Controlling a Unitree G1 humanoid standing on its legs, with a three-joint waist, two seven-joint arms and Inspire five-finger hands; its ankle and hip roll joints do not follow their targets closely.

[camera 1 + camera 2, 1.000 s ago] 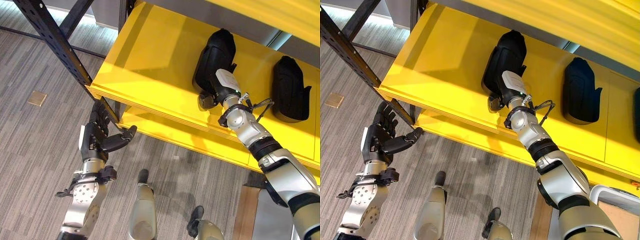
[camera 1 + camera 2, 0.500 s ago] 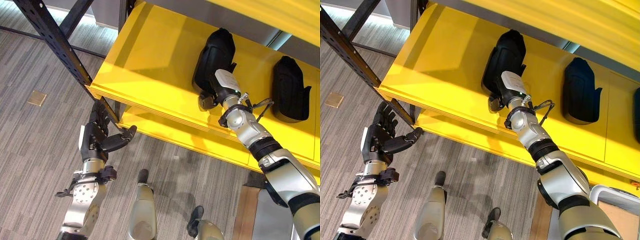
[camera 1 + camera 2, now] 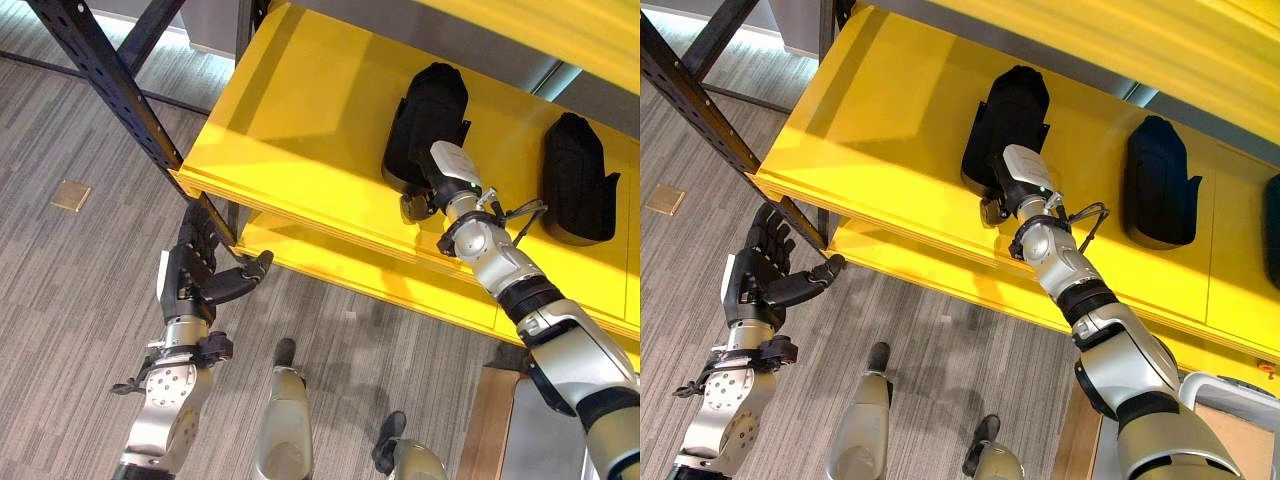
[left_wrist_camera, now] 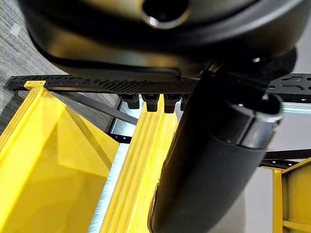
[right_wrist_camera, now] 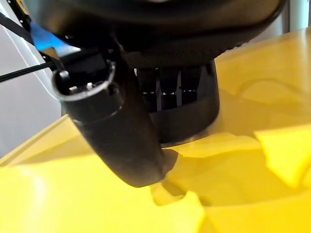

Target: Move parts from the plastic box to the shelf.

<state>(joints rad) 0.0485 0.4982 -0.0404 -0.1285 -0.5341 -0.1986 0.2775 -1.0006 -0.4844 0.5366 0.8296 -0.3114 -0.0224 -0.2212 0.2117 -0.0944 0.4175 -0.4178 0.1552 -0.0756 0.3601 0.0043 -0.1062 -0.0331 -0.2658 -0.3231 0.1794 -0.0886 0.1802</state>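
A black moulded part [image 3: 428, 115] stands on the yellow shelf [image 3: 300, 120], its lower end toward the front edge. My right hand [image 3: 447, 170] reaches onto the shelf and is nearly closed. Its fingers [image 5: 170, 94] lie against the part [image 5: 194, 116], and its straight thumb [image 5: 121, 136] sits beside the part's base, a little off it. A second black part [image 3: 578, 180] lies further right on the same shelf. My left hand [image 3: 195, 275] hangs open and empty below the shelf's front left corner, thumb [image 4: 209, 174] stretched out.
A dark perforated rack upright [image 3: 110, 80] runs diagonally past the shelf's left corner, close to the left hand. A lower yellow shelf [image 3: 330, 265] juts out beneath. A pale grey container [image 3: 1232, 385] shows at the bottom right. A brass floor plate [image 3: 72, 195] lies left.
The black part has been nudged slightly toward the front edge and stands straighter. The right thumb has come away from the part's lower end. The left hand has not moved.
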